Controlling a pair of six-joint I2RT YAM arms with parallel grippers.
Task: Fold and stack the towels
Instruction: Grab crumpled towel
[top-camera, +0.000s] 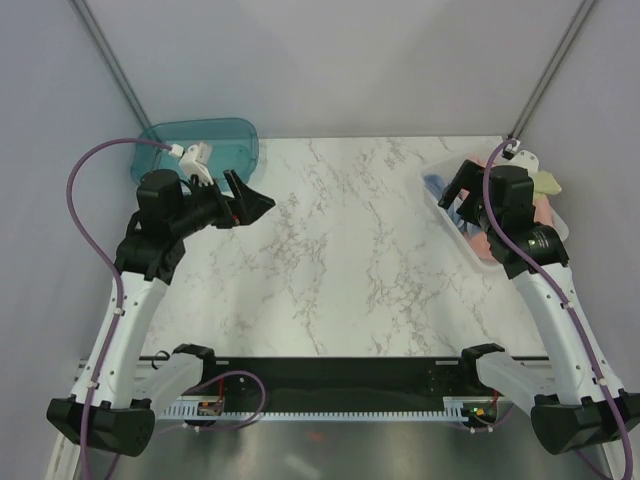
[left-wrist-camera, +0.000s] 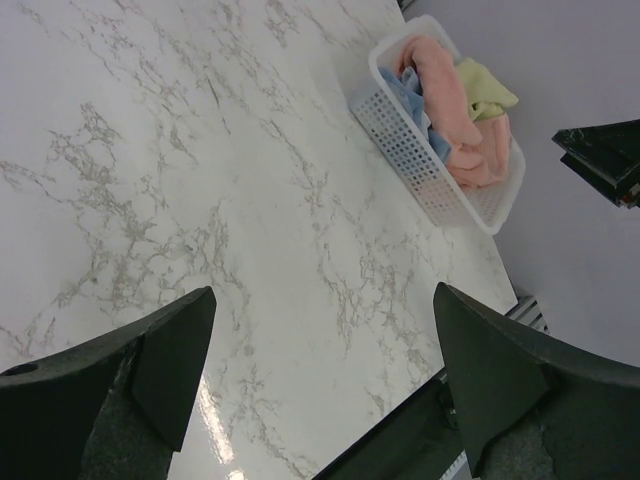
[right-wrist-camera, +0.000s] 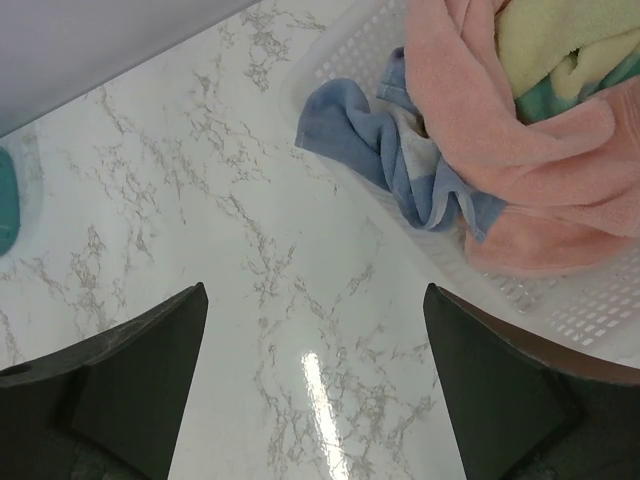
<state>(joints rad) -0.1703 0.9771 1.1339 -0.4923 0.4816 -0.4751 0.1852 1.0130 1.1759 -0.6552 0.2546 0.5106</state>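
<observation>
Several towels in basket — bin opposite

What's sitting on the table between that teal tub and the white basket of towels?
Nothing. In the top view, only bare marble table stretches from the teal tub to the white basket holding the towels.

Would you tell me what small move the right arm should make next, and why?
Probably ease the open right gripper toward the blue towel hanging over the rim of the white basket: it holds nothing, no towel is unpacked yet, and that corner lies nearest its fingers.
</observation>
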